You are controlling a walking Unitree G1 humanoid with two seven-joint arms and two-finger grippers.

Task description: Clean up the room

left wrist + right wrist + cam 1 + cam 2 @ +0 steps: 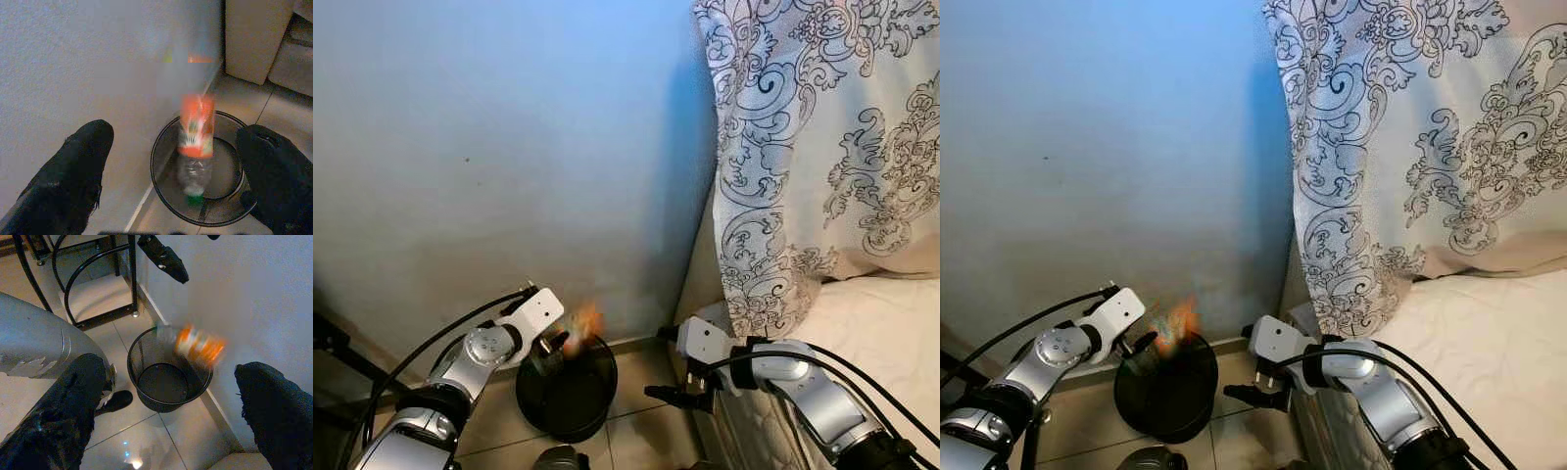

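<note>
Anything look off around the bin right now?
Yes: a plastic bottle with an orange label is blurred in mid-air, roughly level, over the black wire bin by the wall. The left gripper is open around it, not touching. The right gripper hovers beside the bin.

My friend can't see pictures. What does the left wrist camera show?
A plastic bottle with an orange label is blurred above the black wire bin, cap pointing sideways. The left gripper frames it with open jaws, touching nothing, beside a pale wall.
</note>
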